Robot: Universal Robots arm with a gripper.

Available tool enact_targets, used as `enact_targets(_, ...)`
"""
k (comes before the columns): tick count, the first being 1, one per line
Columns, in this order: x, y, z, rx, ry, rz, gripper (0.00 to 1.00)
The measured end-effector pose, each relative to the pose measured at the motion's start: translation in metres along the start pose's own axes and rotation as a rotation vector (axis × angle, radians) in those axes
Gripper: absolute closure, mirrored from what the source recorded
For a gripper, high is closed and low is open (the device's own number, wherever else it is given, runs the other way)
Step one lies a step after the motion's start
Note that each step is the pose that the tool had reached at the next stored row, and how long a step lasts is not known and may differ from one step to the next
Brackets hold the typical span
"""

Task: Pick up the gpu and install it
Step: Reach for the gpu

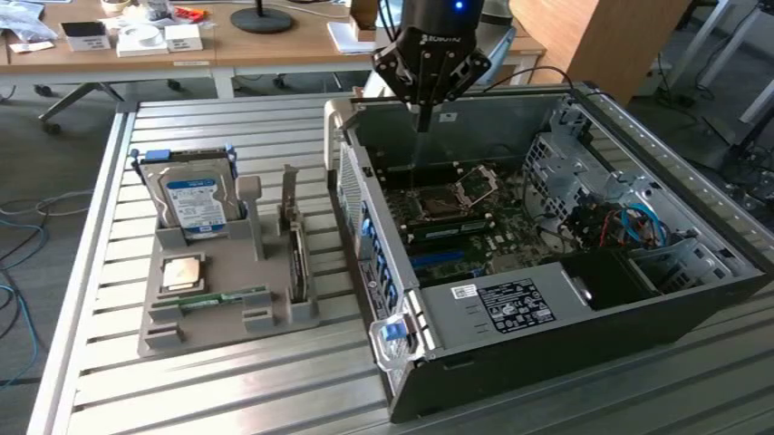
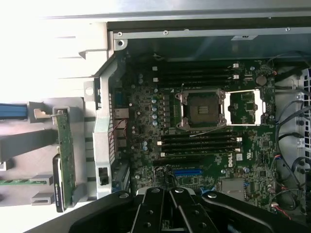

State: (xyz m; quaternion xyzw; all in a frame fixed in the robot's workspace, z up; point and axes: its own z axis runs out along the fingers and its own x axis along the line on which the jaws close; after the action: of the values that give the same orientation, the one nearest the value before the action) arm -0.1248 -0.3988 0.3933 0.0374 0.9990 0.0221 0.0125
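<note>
The gpu (image 1: 295,252) stands on edge in a grey holder (image 1: 230,322) on the slatted table, at the exterior view's left of the open computer case (image 1: 677,299). In the wrist view the gpu (image 2: 64,158) appears edge-on, a green board with a dark face, outside the case wall. My gripper (image 1: 420,122) hangs above the far end of the case, over the motherboard (image 1: 466,222), well apart from the gpu. Its fingers (image 2: 158,208) are shut with nothing between them. A blue slot (image 2: 187,172) lies on the motherboard near my fingertips.
The holder also carries a blue-labelled hard drive (image 1: 194,201), a CPU chip (image 1: 181,272) and a slim green RAM stick (image 1: 224,297). Cables (image 1: 629,222) and drive cages fill the case's side at the exterior view's right. A desk (image 1: 242,45) stands behind the table.
</note>
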Motion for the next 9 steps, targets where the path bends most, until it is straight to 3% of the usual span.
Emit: enact_targets(9, 0.0094, -0.0007, -0.0002, 0.0000, 0.0000, 0.000, 0.89)
